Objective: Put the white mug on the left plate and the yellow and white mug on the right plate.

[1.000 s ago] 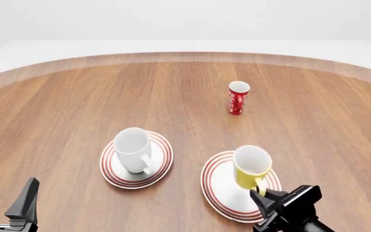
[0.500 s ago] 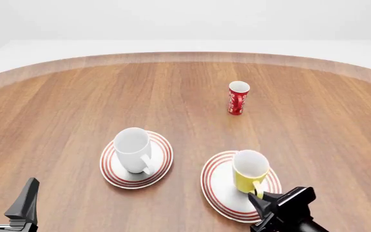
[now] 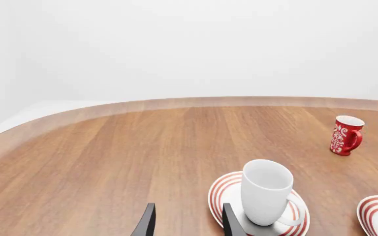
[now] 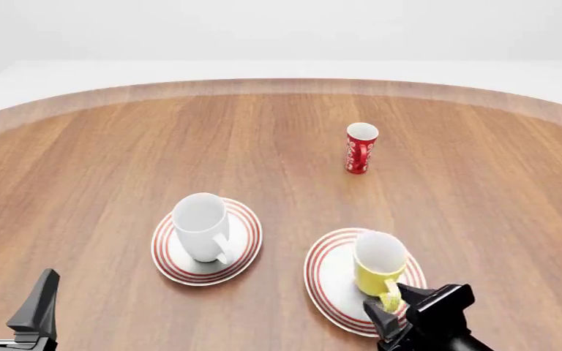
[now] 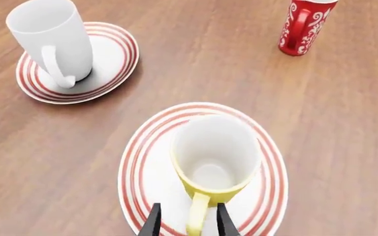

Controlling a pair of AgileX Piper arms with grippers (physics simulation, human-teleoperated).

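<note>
1. Yellow and white mug [image 4: 380, 262] stands upright on the right plate [image 4: 330, 281], toward that plate's near-right part in the front view, its open mouth showing a white inside.
2. Its yellow handle [image 5: 198, 217] points back toward the right arm and lies between the two fingers of the right gripper [image 5: 185, 221]; in the right wrist view the fingers flank the handle closely on both sides, though whether the pads actually press it cannot be told.
3. Seen from the front, the right gripper [image 4: 398, 311] sits low at the near edge of the right plate, its dark body just in front of the mug, with the yellow handle visible at its tip.
4. White mug [image 4: 201, 226] stands upright on the left plate [image 4: 242, 252], handle turned toward the near side.
5. Left gripper [image 4: 12, 300] is at the near-left corner of the bench [image 4: 115, 161], well apart from the left plate, its jaws spread and holding nothing; the left wrist view shows its fingers [image 3: 148, 222] parted, with the white mug [image 3: 267, 191] ahead and to one side.
6. A slim red mug [image 4: 361, 148] with a white pattern stands alone farther back on the bench, clear of both plates.
</note>
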